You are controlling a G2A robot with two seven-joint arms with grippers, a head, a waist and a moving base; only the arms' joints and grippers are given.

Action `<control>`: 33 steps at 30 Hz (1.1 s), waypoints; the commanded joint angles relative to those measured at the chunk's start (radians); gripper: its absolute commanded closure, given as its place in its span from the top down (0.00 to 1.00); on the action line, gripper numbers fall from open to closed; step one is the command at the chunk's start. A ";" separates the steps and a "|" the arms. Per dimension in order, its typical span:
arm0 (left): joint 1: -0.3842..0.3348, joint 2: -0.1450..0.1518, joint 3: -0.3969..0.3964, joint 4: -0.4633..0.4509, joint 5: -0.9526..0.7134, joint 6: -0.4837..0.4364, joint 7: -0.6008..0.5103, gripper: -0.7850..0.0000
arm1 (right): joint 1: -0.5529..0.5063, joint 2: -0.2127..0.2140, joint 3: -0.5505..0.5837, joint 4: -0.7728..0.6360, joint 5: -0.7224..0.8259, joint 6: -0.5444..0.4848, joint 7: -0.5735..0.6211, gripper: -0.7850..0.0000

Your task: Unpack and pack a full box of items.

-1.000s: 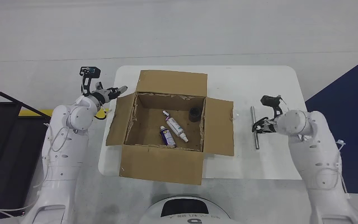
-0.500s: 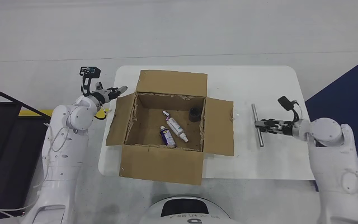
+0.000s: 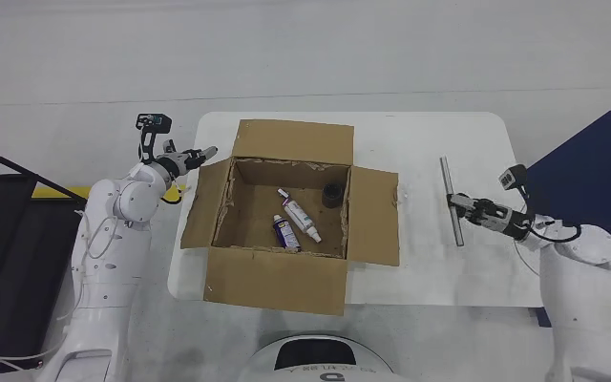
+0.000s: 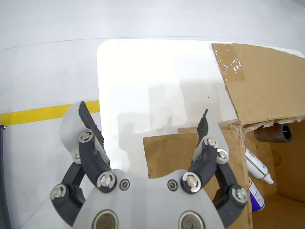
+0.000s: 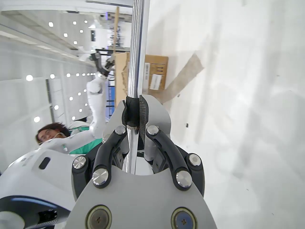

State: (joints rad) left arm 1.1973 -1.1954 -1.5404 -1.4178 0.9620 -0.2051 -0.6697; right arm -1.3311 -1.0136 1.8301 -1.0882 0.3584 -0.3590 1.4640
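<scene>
1. We judge this to be the packing half of the task. The rod (image 3: 451, 201) is out of the box (image 3: 372, 218) and hangs over the right end of the desk (image 3: 430, 134), well apart from the box.
2. The right tool (image 5: 134, 114) is clenched on the rod partway along its length, with the long shiny end sticking out past the pads. The rod hangs clear of the desk.
3. The left tool (image 4: 143, 113) is released, its jaws spread with nothing between them. It hangs just beside the box's left flap, over the desk's edge.
4. Inside the box lie two tubes (image 3: 301, 216) side by side and a dark cylinder (image 3: 331, 196) near the far right corner.
5. The next move, as we see it, is to set the rod in the box and let it go. The rod is round, so we should place it gently to stop it rolling about.
6. After that we can leave the tubes and the cylinder in the box.
</scene>
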 commanded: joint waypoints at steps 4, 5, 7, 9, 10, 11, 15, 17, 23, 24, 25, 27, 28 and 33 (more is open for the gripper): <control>0.000 0.000 0.000 0.000 0.000 0.000 0.000 1.00 | -0.011 0.004 -0.020 -0.105 0.040 -0.005 -0.013 0.00; 0.000 0.000 0.000 0.000 0.000 0.000 0.000 1.00 | -0.012 0.003 -0.030 -0.134 0.046 0.000 -0.021 0.00; 0.000 0.000 0.000 0.000 0.000 0.000 0.000 1.00 | -0.012 0.002 -0.056 -0.200 0.021 0.027 -0.055 0.00; 0.000 0.000 0.000 0.000 0.000 0.000 0.000 1.00 | -0.009 0.001 -0.084 -0.262 -0.013 0.066 -0.107 0.00; 0.000 0.000 0.000 0.000 0.000 0.000 0.000 1.00 | -0.008 0.000 -0.100 -0.295 -0.033 0.087 -0.135 0.00; 0.000 0.000 0.000 0.000 0.000 0.000 0.000 1.00 | -0.007 -0.001 -0.115 -0.324 -0.050 0.109 -0.160 0.00; 0.000 0.000 0.000 0.000 0.000 0.000 0.000 1.00 | 0.012 -0.007 -0.189 -0.419 -0.077 0.182 -0.230 0.00; 0.000 0.000 0.000 0.000 0.000 0.000 0.000 1.00 | 0.026 -0.010 -0.229 -0.459 -0.105 0.215 -0.261 0.00; 0.000 0.000 0.000 0.000 0.000 0.000 0.000 1.00 | 0.082 -0.021 -0.384 -0.574 -0.227 0.311 -0.326 0.00; 0.000 0.000 0.000 0.000 0.000 0.000 0.000 1.00 | 0.098 -0.023 -0.412 -0.586 -0.250 0.328 -0.332 0.00; 0.000 0.000 0.000 0.000 0.000 0.000 0.000 1.00 | 0.113 -0.025 -0.441 -0.599 -0.270 0.342 -0.335 0.00; 0.000 0.000 0.000 0.000 0.000 0.000 0.000 1.00 | 0.146 -0.029 -0.497 -0.620 -0.334 0.372 -0.342 0.00; 0.000 0.000 0.000 0.000 0.000 0.000 0.000 1.00 | 0.161 -0.031 -0.525 -0.635 -0.373 0.393 -0.352 0.00; 0.000 0.000 0.000 0.000 0.000 0.000 0.000 1.00 | 0.227 -0.047 -0.680 -0.708 -0.532 0.494 -0.387 0.00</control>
State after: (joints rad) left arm 1.1973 -1.1954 -1.5404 -1.4178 0.9620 -0.2051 -0.6697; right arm -1.1172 -1.0570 1.1798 -1.7918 -0.1499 0.1158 1.0840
